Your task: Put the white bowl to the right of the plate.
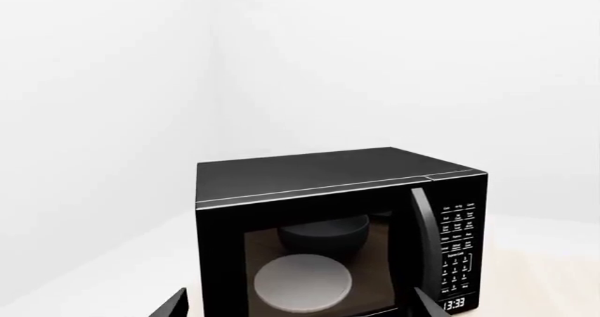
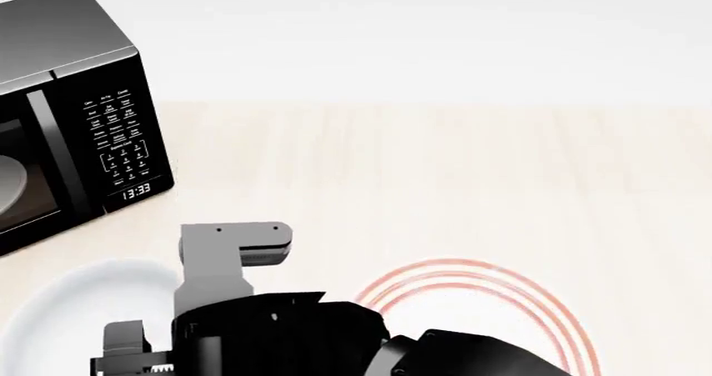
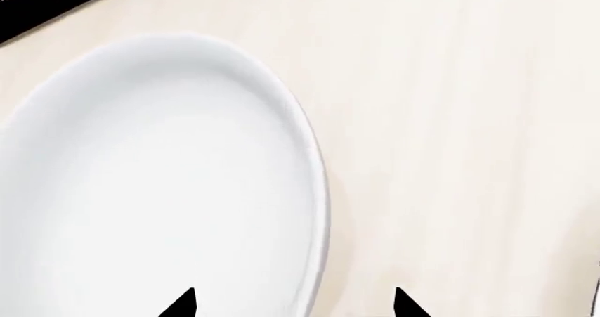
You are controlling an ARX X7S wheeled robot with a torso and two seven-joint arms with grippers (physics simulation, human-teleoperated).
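Observation:
The white bowl (image 2: 78, 301) sits on the table at the near left, in front of the microwave, partly hidden by my right arm. It fills the left of the right wrist view (image 3: 159, 190). The plate (image 2: 489, 288), with red-orange rings, lies to the bowl's right, its near part hidden by the arm. My right gripper (image 3: 292, 304) is open and hangs just above the bowl, one fingertip over the inside and one over the table, the rim between them. In the head view it shows at the bottom left (image 2: 128, 355). My left gripper (image 1: 300, 306) is open and empty, facing the microwave's door.
A black microwave (image 2: 67, 101) stands at the back left of the wooden table (image 2: 445, 167), with its door shut. Through its glass (image 1: 324, 261) I see a pale disc (image 1: 302, 282) and a dark bowl shape (image 1: 324, 234). A white wall runs behind.

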